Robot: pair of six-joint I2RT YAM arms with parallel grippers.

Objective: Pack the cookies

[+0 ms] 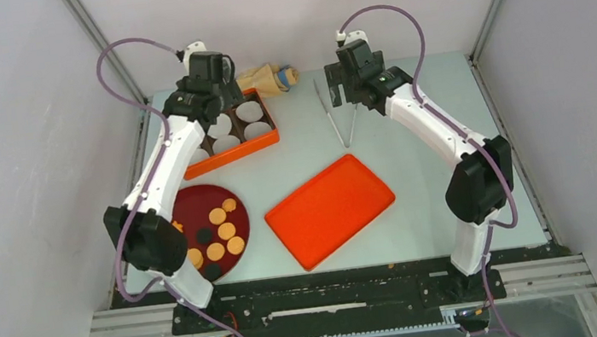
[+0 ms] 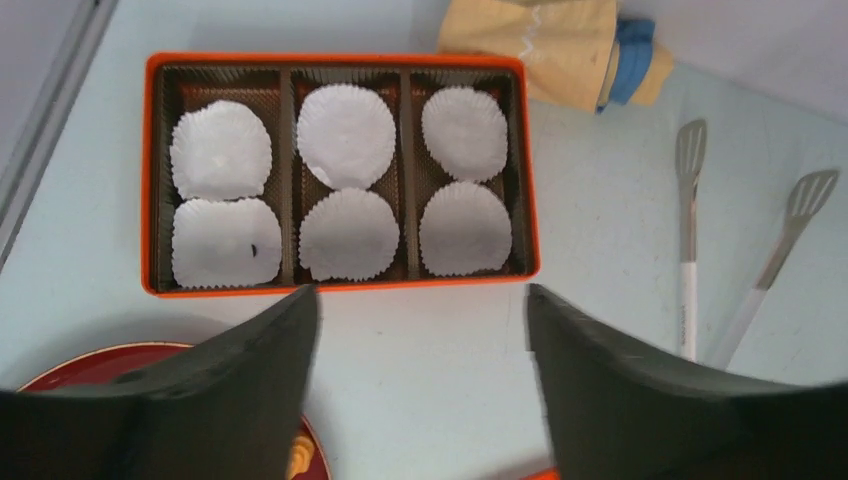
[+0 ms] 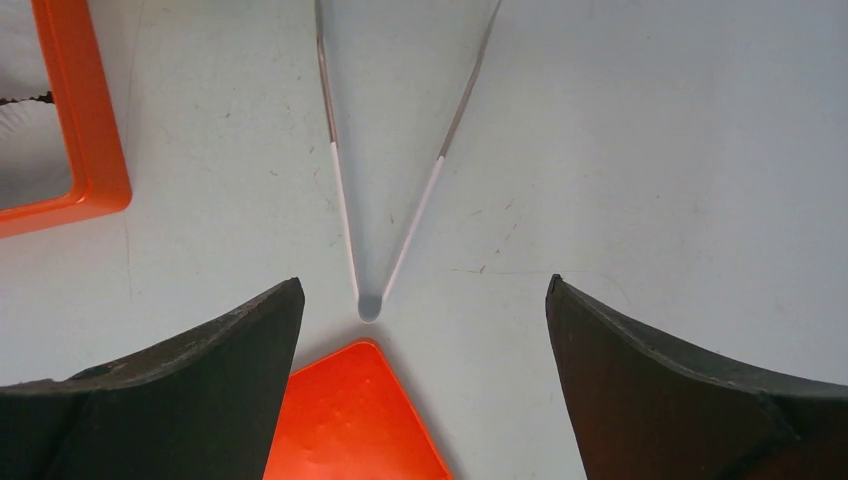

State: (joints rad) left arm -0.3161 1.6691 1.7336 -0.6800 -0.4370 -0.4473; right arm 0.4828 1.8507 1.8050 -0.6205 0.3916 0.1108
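Observation:
Several cookies (image 1: 218, 216), orange-tan and dark discs, lie on the dark red plate (image 1: 187, 201) at the near left. One orange irregular cookie (image 2: 297, 455) shows at the plate's edge (image 2: 100, 365) in the left wrist view. The orange box (image 1: 268, 140) holds six white paper liners, all without cookies (image 2: 340, 175). My left gripper (image 2: 420, 300) is open and empty, held high over the box. My right gripper (image 3: 425, 285) is open and empty, above the metal tongs (image 3: 368, 305).
The tongs (image 1: 341, 120) lie between the box and the right arm. The flat orange lid (image 1: 330, 209) lies in the middle, its corner in front of the right gripper (image 3: 350, 420). A tan cloth bundle with blue trim (image 1: 267, 78) lies behind the box.

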